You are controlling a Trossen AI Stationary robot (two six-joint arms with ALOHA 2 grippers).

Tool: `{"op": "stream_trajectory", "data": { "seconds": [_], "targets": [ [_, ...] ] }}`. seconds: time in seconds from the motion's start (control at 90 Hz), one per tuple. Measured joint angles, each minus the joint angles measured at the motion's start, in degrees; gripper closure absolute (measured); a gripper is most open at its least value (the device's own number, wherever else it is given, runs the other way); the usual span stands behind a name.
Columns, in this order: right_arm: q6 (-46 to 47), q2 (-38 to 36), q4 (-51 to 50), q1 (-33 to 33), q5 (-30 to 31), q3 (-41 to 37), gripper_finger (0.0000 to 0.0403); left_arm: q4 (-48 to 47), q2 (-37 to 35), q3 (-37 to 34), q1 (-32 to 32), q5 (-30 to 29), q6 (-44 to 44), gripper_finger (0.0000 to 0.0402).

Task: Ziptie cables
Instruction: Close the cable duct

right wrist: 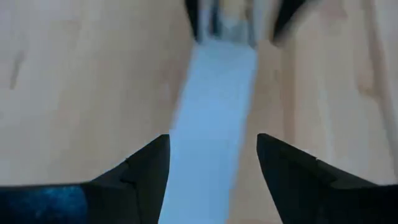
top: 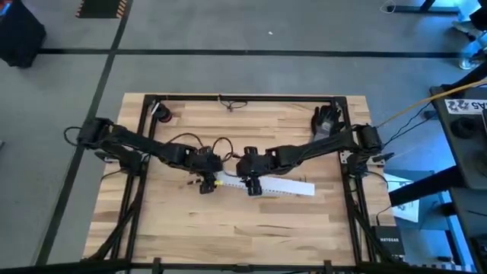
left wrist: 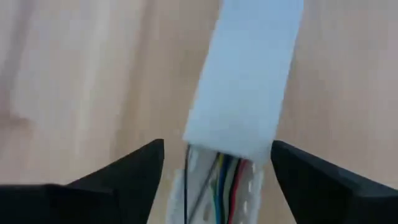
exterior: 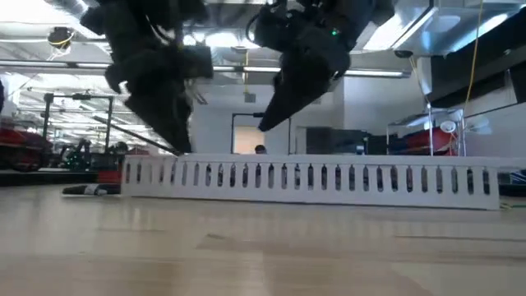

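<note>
The cables (left wrist: 221, 180) lie inside a long white slotted duct (top: 274, 186) near the middle of the worktop (top: 243, 228). In the left wrist view thin yellow, green, red and dark strands run side by side in the open channel and pass under a flat white cover (left wrist: 245, 81) that hides the rest of the duct. In the high view a short yellowish stretch shows at the duct's left end, just beside the left arm.

The left end effector (left wrist: 217, 165) hangs over that uncovered end, its two dark fingers spread open on either side of the duct, gripping nothing. The right end effector (right wrist: 212, 158) hovers over the covered part a little farther along, its fingers also spread open astride the white cover. From table height both sit above the duct's row of slots.

A dark glove-like object (top: 327, 120) lies near the far right corner of the worktop, and a small red-and-white item (top: 163, 114) lies near the far left corner.
</note>
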Motion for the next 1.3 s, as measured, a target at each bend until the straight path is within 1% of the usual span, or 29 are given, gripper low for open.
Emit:
{"op": "stream_trajectory", "data": {
  "seconds": [0.078,0.178,0.267,0.356,0.456,0.578,0.778,0.9,1.0,1.078,1.3],
  "targets": [
    [1.2,0.8,0.2,0.0,-0.4,0.0,0.0168,-0.6,0.1,0.2,0.2,2.2,-0.4,0.0112],
    [1.4,1.2,0.4,0.0,-0.3,0.0,0.0168,-3.9,-1.6,1.7,-0.3,1.6,-1.0,0.0112],
    [1.4,1.3,0.9,0.0,1.2,0.0,0.0168,-8.1,-3.0,2.8,-0.3,0.6,-0.2,0.0112],
    [1.5,1.3,1.6,0.0,2.4,0.0,0.0168,-7.6,-5.3,4.2,0.2,0.3,1.1,0.0112],
    [2.0,1.3,2.0,-0.1,2.6,0.0,0.0168,-8.7,-5.6,4.0,1.1,-0.8,2.1,0.0114],
    [3.4,2.1,2.2,-0.1,2.6,0.0,0.0168,-9.4,-4.6,1.8,2.4,-1.0,2.7,0.0132],
    [5.2,3.2,2.4,0.0,2.6,0.0,0.0168,-6.4,-4.6,-1.8,2.6,0.6,2.1,0.0164],
    [5.8,3.8,3.3,0.0,2.6,0.0,0.0168,-4.0,-4.6,-3.7,2.7,0.0,1.7,0.0166],
    [6.0,4.2,3.8,0.0,2.6,0.0,0.0169,-3.1,-4.6,-4.2,2.7,-2.7,1.5,0.0167],
    [6.1,4.3,3.8,0.0,2.6,0.0,0.0169,-2.6,-4.3,-4.2,2.7,-3.7,2.1,0.0167],
    [5.9,4.3,3.9,0.0,2.7,0.0,0.0169,-2.5,-2.2,-4.2,2.3,-4.0,3.0,0.017]
  ]
}}
